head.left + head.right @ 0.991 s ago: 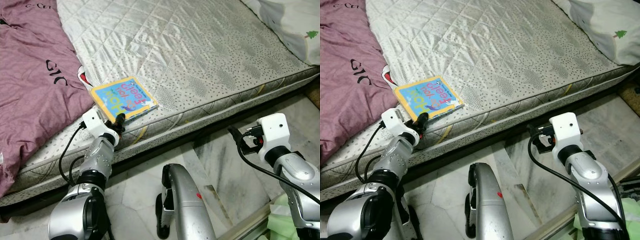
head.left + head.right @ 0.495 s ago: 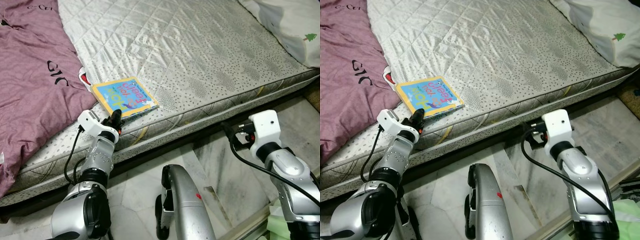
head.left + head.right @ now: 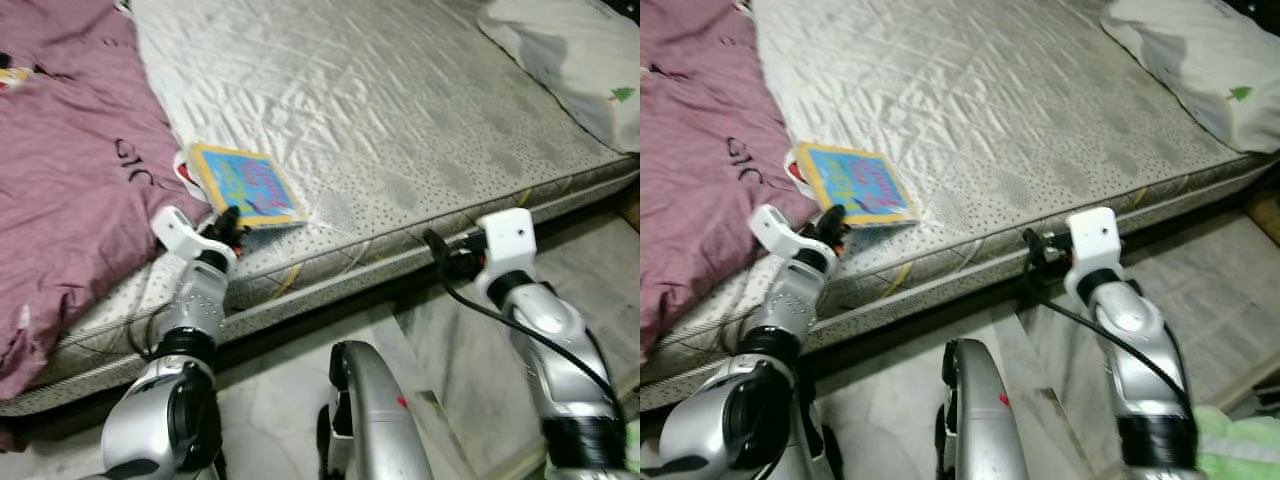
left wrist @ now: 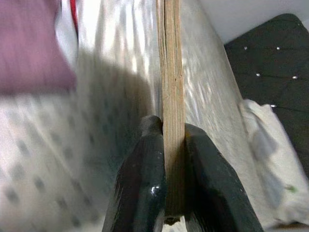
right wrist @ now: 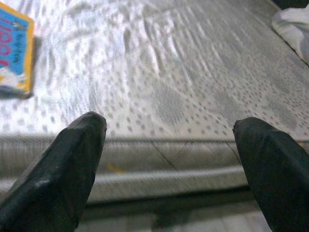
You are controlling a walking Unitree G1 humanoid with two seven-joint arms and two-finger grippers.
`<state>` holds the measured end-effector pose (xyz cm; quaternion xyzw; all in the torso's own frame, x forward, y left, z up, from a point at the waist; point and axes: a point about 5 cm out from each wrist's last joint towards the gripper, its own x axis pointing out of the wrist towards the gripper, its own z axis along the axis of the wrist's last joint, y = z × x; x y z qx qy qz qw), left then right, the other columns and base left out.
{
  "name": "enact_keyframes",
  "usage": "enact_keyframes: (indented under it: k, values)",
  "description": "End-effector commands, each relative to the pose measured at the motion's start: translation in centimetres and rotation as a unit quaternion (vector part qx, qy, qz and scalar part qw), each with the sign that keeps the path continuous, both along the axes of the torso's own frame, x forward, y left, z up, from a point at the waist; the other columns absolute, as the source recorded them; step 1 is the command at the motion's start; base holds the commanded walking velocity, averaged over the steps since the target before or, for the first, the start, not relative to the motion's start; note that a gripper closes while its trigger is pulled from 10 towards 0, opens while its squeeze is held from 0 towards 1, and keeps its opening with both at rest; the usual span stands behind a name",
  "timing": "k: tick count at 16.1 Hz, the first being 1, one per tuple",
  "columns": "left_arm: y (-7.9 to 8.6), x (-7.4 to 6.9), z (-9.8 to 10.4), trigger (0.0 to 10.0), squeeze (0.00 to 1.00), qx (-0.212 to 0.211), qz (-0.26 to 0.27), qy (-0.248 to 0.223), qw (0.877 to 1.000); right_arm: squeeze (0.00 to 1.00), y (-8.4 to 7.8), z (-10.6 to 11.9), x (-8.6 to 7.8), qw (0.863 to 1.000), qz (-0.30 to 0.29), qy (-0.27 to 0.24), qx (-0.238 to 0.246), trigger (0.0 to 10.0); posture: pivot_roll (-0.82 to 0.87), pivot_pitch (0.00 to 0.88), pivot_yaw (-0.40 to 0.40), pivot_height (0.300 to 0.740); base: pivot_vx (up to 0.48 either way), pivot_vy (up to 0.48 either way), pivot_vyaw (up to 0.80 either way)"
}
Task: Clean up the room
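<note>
A thin children's book [image 3: 240,184] with a yellow border and a blue cover lies near the front edge of the bed [image 3: 400,120], just beside a purple blanket [image 3: 70,190] that covers the robot's left part of the mattress. The cover carries large coloured letters, but they are too blurred to read. The blanket bears dark printed letters that look like "GIC", seen tilted. The left hand [image 3: 228,222] has its two black fingers [image 4: 145,183] closed on the near edge of the book; in the left wrist view the book's edge stands pinched between them, its layered board showing tan. The near corner of the book looks raised slightly off the mattress, and so does its far left corner.

The right hand [image 3: 1032,248] is held at the front side of the mattress, well apart from the book, over the dark gap between bed and floor. In the right wrist view its fingers [image 5: 67,169] stand wide apart with nothing between them, pointing at the quilted, dotted side of the mattress, and the book shows at one corner of that view.

A white pillow [image 3: 570,60] with a small green tree printed on it lies at the robot's right end of the bed. The floor [image 3: 280,390] is pale marble tile.
</note>
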<state>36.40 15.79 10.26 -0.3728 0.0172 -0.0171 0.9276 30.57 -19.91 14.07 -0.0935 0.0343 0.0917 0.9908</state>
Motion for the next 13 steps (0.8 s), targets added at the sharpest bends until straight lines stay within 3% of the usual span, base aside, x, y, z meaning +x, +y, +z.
enact_keyframes:
  k: [1,3,4,5,8,10,13]
  values:
    - [-0.1,0.1,1.8,0.0,0.00,0.060,0.000,-0.047,0.997,0.00,0.7,-0.1,0.6,1.000,-0.003,-0.006,0.012,10.0,-0.14,0.068,-0.088,0.568,0.000,0.000,0.00]
    - [0.1,-0.4,2.5,0.0,0.00,0.100,0.009,-0.064,0.993,0.00,2.3,-0.3,1.4,0.999,0.004,-0.009,0.044,10.0,-0.10,0.040,-0.061,0.568,0.000,0.000,0.00]
    - [0.3,-1.4,2.7,0.0,0.00,0.156,0.023,-0.073,0.985,0.00,4.2,-0.6,1.9,0.997,0.014,-0.008,0.072,10.0,-0.06,0.013,-0.043,0.568,0.000,0.000,0.00]
    - [0.7,-1.9,2.7,0.0,0.00,0.179,0.030,-0.073,0.981,0.00,5.1,-0.8,2.2,0.996,0.017,-0.005,0.085,10.0,-0.05,0.000,-0.033,0.568,0.000,0.000,0.00]
    - [2.1,-4.3,2.7,0.0,0.00,0.214,0.058,-0.077,0.972,0.00,8.1,-0.6,3.2,0.991,0.039,-0.018,0.130,10.0,0.01,0.000,0.009,0.568,0.000,0.000,0.00]
    - [2.5,-5.2,2.8,0.0,0.00,0.245,0.055,-0.074,0.965,0.00,8.5,-0.2,4.3,0.984,0.023,-0.029,0.173,10.0,0.03,0.000,0.033,0.568,0.000,0.000,0.00]
    - [2.5,-5.0,3.3,0.0,0.00,0.290,0.043,-0.076,0.953,0.00,8.6,0.5,5.4,0.978,0.001,-0.046,0.205,10.0,0.04,0.000,0.057,0.568,0.000,0.000,0.00]
